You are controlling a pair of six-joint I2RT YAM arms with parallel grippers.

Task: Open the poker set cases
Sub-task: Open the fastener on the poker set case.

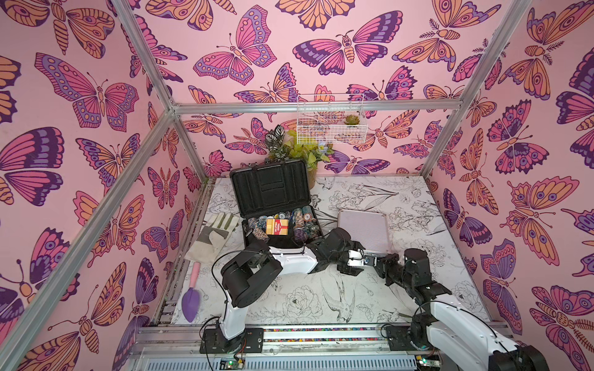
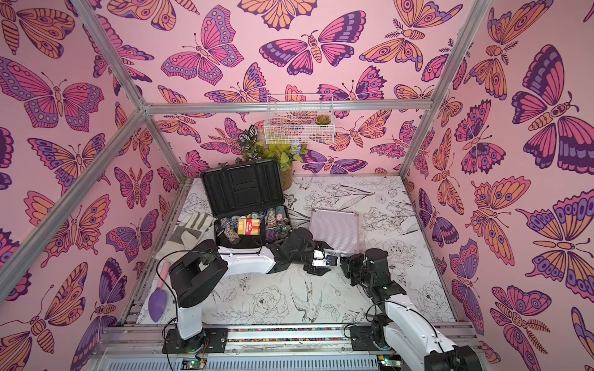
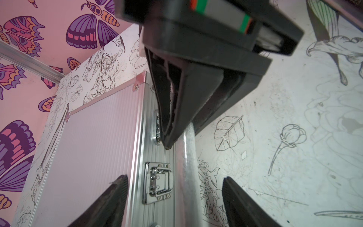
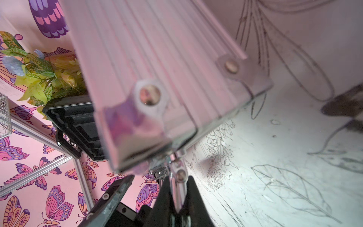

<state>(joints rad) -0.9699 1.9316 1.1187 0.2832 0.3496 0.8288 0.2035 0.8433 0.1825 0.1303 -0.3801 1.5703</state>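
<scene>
Two cases sit there: grey case (image 1: pixel 270 189) open, far left; pink case (image 1: pixel 364 229) shut, right of it. On its near edge the right claw (image 4: pixel 176 183) pinches a latch (image 4: pixel 173 170); the left claw (image 3: pixel 174 177) gapes by the second latch (image 3: pixel 158 180).

The table (image 1: pixel 401 289) before me is white, inked with flowers and birds. On it lie the dark grey case (image 1: pixel 270 192) with its lid up, the silvery-pink case (image 1: pixel 363 229) flat beside it, a work glove (image 1: pixel 212 237), a purple trowel (image 1: pixel 192 297), and a potted plant (image 1: pixel 311 176) at the back
</scene>
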